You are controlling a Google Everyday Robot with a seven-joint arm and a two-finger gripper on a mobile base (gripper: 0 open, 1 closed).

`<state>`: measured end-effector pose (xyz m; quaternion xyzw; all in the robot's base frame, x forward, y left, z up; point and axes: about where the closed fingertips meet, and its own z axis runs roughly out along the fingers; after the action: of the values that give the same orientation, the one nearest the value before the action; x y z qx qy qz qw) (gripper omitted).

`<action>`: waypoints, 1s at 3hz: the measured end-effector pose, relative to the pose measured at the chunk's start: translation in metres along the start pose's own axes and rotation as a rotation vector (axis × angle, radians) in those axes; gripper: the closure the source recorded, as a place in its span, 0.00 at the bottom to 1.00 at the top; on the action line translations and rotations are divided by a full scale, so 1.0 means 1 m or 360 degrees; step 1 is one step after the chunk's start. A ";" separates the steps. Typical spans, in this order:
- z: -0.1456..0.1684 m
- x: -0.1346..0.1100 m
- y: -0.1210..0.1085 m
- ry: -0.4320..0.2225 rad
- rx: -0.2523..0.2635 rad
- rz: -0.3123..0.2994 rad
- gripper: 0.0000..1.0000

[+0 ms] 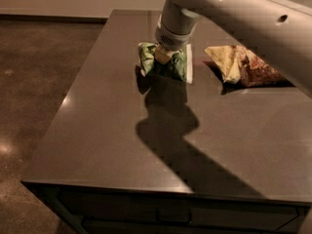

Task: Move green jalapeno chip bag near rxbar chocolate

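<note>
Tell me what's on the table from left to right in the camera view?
First the crinkly green foil chip bag, held at its top by the robot's hand → then the crumpled brown-and-yellow chip bag.

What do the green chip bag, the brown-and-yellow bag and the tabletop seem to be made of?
Green jalapeno chip bag: thin crinkly foil or plastic film, creased where the gripper pinches its top. Brown-and-yellow bag: similar wrinkled film, slightly glossy. Table: hard, smooth, dark slab, perhaps stone or laminate; it mirrors light and shadows.
</note>
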<state>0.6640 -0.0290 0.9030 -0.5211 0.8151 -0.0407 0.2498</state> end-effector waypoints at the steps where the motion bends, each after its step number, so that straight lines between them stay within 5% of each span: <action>1: 0.000 0.008 -0.012 -0.0014 0.0060 0.0121 1.00; 3: 0.000 0.022 -0.038 -0.0013 0.0192 0.0372 1.00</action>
<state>0.6878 -0.0657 0.9073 -0.4067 0.8654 -0.0581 0.2870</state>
